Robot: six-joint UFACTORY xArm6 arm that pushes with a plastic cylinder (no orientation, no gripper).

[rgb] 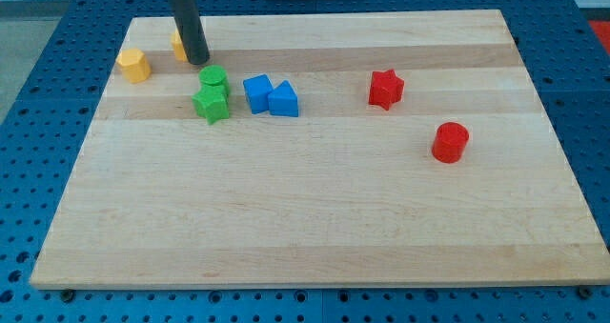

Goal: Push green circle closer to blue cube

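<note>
This looks like the approach step: my tip (196,60) stands at about 11 o'clock of the green circle (213,77), near it but not touching. The circle sits just at 9 o'clock of the blue cube (256,92), with the green star (212,104) touching it at 6 o'clock. The next move calls for bringing the tip round to the circle's 9 o'clock side and pushing toward 3 o'clock. The rod has no jaws and holds nothing; it may brush the partly hidden orange block (178,44) behind it.
</note>
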